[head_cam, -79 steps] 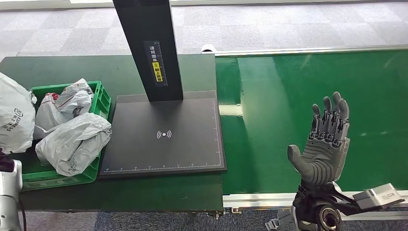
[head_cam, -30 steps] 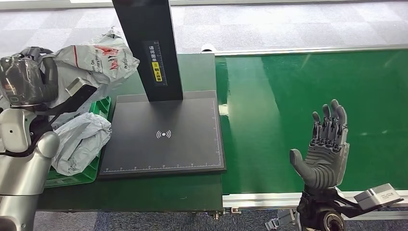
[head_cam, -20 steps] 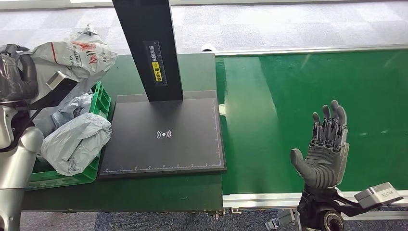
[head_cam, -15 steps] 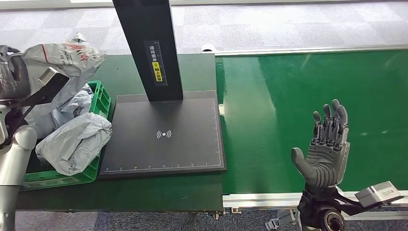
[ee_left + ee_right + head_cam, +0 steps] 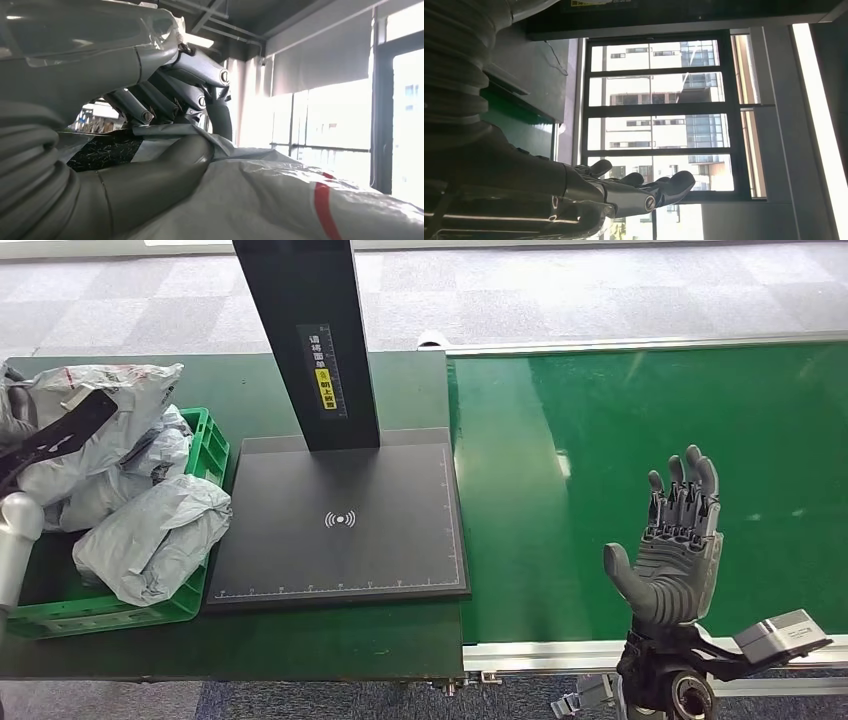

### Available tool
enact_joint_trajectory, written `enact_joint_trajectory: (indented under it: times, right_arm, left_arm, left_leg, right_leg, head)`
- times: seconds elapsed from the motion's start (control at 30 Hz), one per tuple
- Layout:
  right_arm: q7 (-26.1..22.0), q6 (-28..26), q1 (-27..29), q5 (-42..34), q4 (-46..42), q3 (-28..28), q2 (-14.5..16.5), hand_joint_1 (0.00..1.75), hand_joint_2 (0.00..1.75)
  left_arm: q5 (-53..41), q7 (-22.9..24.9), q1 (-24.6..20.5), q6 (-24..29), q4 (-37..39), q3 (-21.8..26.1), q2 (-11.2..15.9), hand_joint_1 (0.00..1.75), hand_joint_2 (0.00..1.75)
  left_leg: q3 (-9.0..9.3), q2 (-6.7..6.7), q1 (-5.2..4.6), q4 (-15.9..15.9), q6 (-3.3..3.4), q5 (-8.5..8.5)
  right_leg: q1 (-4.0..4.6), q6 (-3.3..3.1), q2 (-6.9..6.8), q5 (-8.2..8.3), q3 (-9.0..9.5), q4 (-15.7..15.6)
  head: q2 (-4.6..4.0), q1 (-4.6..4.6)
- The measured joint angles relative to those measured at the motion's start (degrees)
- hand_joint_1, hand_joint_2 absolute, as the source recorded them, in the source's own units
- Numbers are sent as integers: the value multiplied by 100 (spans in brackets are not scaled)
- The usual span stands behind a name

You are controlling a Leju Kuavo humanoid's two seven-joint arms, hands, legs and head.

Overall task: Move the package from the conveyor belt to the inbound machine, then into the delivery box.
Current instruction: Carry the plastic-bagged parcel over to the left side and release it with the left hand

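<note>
Over the green delivery box (image 5: 205, 440) at the worktop's left end, the left robot hand (image 5: 165, 100) is clutching the package (image 5: 95, 405), seemingly about to drop it in. Right robot hand (image 5: 672, 540) is hovering unclenched above the conveyor belt (image 5: 640, 410).

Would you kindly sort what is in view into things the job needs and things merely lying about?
Job:
- package, held by left hand
- green delivery box
- inbound machine
- conveyor belt
- right hand

Lying about:
- grey bags already in the box
</note>
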Motion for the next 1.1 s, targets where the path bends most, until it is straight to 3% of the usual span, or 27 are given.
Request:
enact_joint_trajectory:
  times: [0.13,0.17,0.27,0.3,0.53,0.9,1.0,1.1]
  right_arm:
    - [4,0,-3,22,1,-15,1,0,175]
    - [7,1,-2,28,1,-22,2,0,175]
    - [22,2,15,51,-1,-43,5,0,175]
    - [31,2,23,61,-2,-47,5,0,175]
    - [138,2,45,62,13,-129,11,0,175]
    - [175,-16,138,132,44,-175,62,0,175]
    - [249,-52,163,215,46,-217,75,0,175]
    - [318,-70,219,260,52,-300,95,0,175]
  left_arm:
    - [-20,155,-54,-103,224,-38,23,175,175]
    - [-42,220,-58,-130,254,-52,25,143,175]
    - [-63,339,-62,-147,317,-94,26,12,175]
    - [-43,336,-63,-122,327,-103,22,0,175]
    - [397,-13,-149,-356,321,-162,-166,0,175]
    - [509,0,-84,-459,74,-255,-229,0,175]
    - [411,135,139,-563,-213,-242,-234,0,175]
    - [391,162,698,-468,-1063,-158,-357,0,175]
  left_leg:
    - [0,-3,0,0,0,0]
    - [0,-2,0,0,0,0]
    - [1,-1,0,0,0,0]
    - [1,-1,0,0,0,0]
    - [0,-1,0,1,0,0]
    - [0,0,0,0,0,0]
    - [0,0,0,0,0,0]
    - [0,1,-3,1,0,-1]
  right_leg:
    - [0,0,-1,0,0,0]
    - [0,0,-1,0,0,0]
    - [0,0,0,0,-1,0]
    - [0,0,0,0,-2,0]
    - [0,0,0,0,0,0]
    - [0,0,0,0,0,0]
    - [0,0,0,0,-1,0]
    - [-3,1,1,-1,-4,-2]
  head:
    - [-1,1]
    - [-1,0]
    - [-1,0]
    - [-1,0]
    - [-1,2]
    - [0,-1]
    - [1,-1]
    - [0,-1]
